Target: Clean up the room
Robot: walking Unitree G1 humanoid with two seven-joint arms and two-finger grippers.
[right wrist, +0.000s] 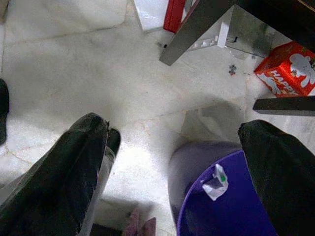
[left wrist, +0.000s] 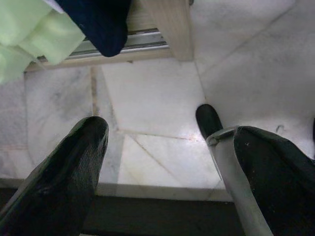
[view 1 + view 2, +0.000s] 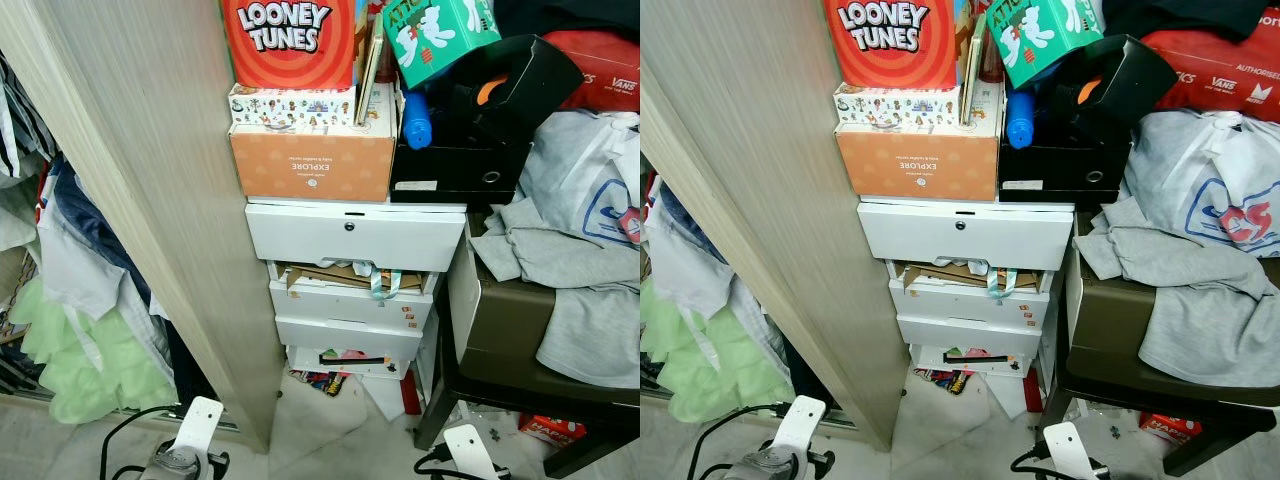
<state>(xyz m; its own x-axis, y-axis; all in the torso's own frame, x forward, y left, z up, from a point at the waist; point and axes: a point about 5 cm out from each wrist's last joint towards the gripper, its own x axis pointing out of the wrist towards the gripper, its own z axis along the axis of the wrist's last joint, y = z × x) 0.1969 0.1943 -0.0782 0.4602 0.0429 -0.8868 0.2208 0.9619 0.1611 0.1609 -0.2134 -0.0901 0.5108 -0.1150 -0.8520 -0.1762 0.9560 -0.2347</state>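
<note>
Left gripper (image 2: 152,162) hangs spread over bare marble; right gripper (image 1: 172,162) hangs spread above a purple bin (image 1: 221,196). Start with 1 item: the grey sweatshirt (image 3: 570,250) draped across the dark stool (image 3: 500,340) looks easiest.

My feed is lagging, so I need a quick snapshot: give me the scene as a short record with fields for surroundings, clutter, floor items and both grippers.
surroundings: white plastic drawer tower beside a pale wooden wardrobe panel
stacked on top: orange cardboard box, red Looney Tunes box
drawers: second drawer ajar, cardboard sticking out
right side: grey clothes heaped on a dark table
floor: red printed box, purple bin under right arm
left gripper: open, hanging over marble floor
right gripper: open, hanging low
</note>
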